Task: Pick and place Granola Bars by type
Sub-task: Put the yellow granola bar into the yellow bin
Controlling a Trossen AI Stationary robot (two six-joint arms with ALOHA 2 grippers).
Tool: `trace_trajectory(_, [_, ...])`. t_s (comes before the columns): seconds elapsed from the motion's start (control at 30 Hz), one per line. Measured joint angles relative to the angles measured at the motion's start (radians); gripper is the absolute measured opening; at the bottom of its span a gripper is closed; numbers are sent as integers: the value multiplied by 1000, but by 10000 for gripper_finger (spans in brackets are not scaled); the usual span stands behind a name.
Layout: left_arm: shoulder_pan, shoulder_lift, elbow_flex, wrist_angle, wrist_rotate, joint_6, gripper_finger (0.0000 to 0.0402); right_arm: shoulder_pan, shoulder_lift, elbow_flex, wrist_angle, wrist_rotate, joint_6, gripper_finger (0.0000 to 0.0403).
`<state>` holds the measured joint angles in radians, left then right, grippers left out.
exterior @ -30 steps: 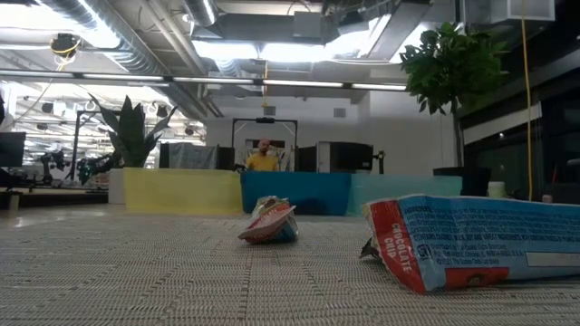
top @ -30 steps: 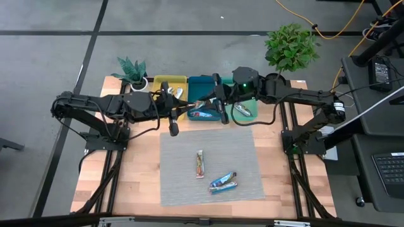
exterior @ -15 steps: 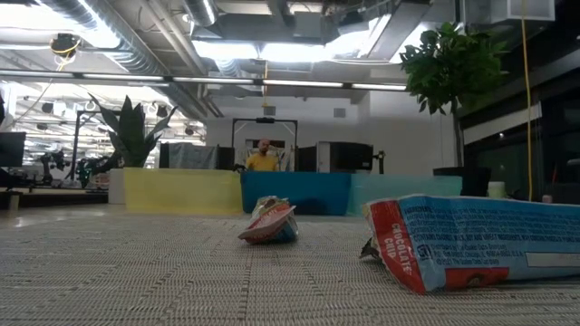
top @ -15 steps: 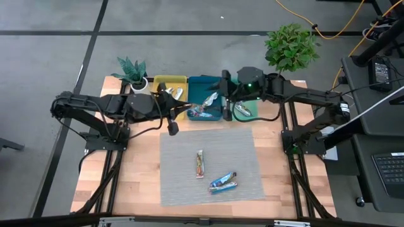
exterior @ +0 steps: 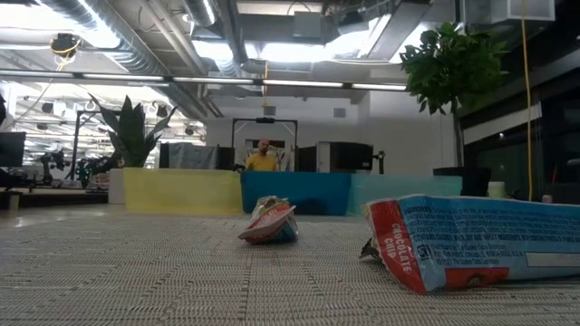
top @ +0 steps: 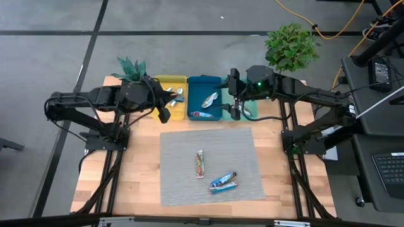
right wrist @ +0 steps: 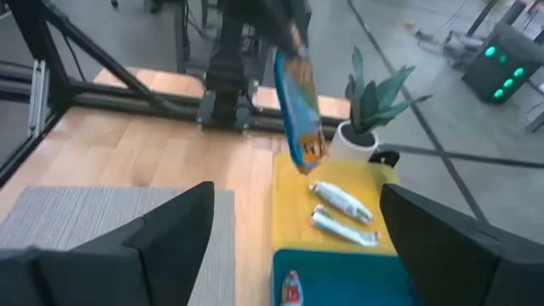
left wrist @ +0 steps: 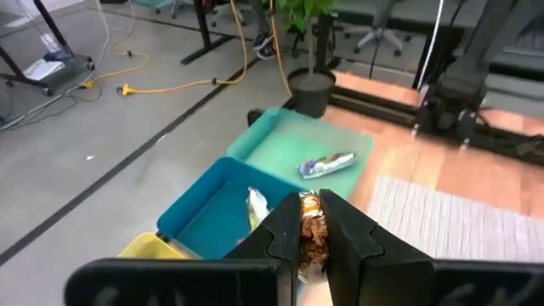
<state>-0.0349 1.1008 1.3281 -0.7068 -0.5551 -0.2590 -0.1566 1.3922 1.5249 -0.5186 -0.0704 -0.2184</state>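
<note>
My left gripper (top: 172, 101) is over the yellow tray (top: 165, 82), shut on a blue and orange bar (left wrist: 312, 234); the bar also shows in the right wrist view (right wrist: 297, 110). My right gripper (top: 232, 94) is open and empty above the border between the blue tray (top: 203, 82) and the teal tray (top: 251, 104). Two silver bars (right wrist: 340, 208) lie in the yellow tray, two bars (top: 205, 107) in the blue tray, one (left wrist: 327, 164) in the teal tray. On the grey mat lie a multicoloured bar (top: 200, 163) and two blue bars (top: 223, 182). My left gripper pinches the blue and orange bar between its two fingers (left wrist: 280, 238). In the right wrist view the bar is held at its upper end (right wrist: 285, 59). It hangs below the gripper, clear of the yellow tray and the table.
The three trays stand side by side at the far edge of the grey mat (top: 183, 189). A small potted plant (top: 131, 70) stands left of the yellow tray, a larger one (top: 290, 45) at the far right. Bare wood lies left and right of the mat.
My left gripper has drawn back with its bar from the blue tray toward the table's left, and is now over the yellow tray. My right gripper has moved toward the table's right. A silver-blue bar seen by its fingertips now lies in the blue tray.
</note>
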Motion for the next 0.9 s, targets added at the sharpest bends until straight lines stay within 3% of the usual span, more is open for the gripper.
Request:
trace_trajectory(0.23, [71, -13, 0, -21, 6, 7, 24, -1, 0, 0, -74, 2, -3, 336])
trace_trajectory(0.47, [211, -13, 0, -57, 69, 10, 24, -1, 1, 0, -83, 2, -20, 336])
trace_trajectory(0.9, [555, 55, 0, -205, 362, 37, 24, -1, 1, 0, -103, 1, -56, 336])
